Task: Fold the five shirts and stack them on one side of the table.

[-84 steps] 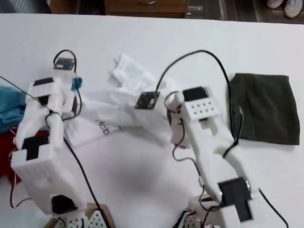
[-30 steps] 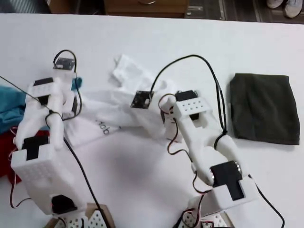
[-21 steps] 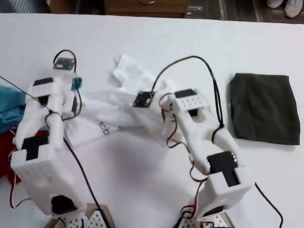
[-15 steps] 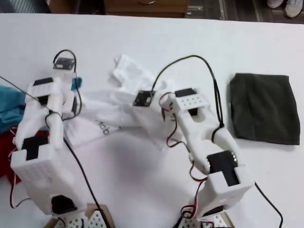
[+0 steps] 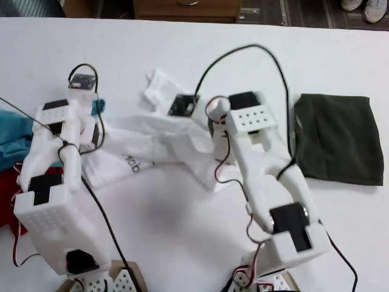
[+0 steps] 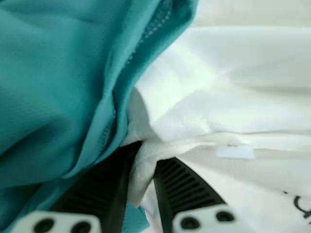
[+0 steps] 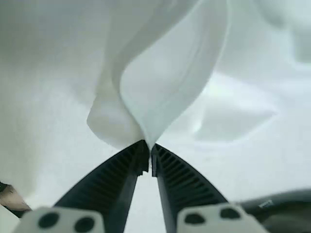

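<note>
Your right arm (image 5: 261, 158) is now sitting further up the table than 2.8 s ago. It is dragging a pinched fold of the white shirt (image 5: 152, 143) away from the arm bases. Your left arm (image 5: 51, 158) is holding the same spot throughout.

- Right jaws: clamping together on a thin ridge of white cloth, which is standing up from the tips in the right wrist view. Judgement: you are lifting this edge to carry it over and make a fold.
- Left jaws: gripping the white shirt's hem, with the teal shirt (image 6: 58, 73) pressing against it on one side. Judgement: this grip is acting as the anchor, so the cloth is stretching rather than sliding.
- White shirt: lying rumpled mid-table between the two arms, not yet folded.
- Teal shirt and red shirt (image 5: 7, 207): waiting in a loose heap at the left edge, beside the left arm.
- Dark shirt (image 5: 337, 137): lying folded flat on the right side, well apart from the others, probably starting the stack.

The table (image 5: 182, 237) is showing plain white. Beyond its far edge, dark flooring (image 5: 304, 12) and a wooden cabinet (image 5: 185, 9) are showing.
</note>
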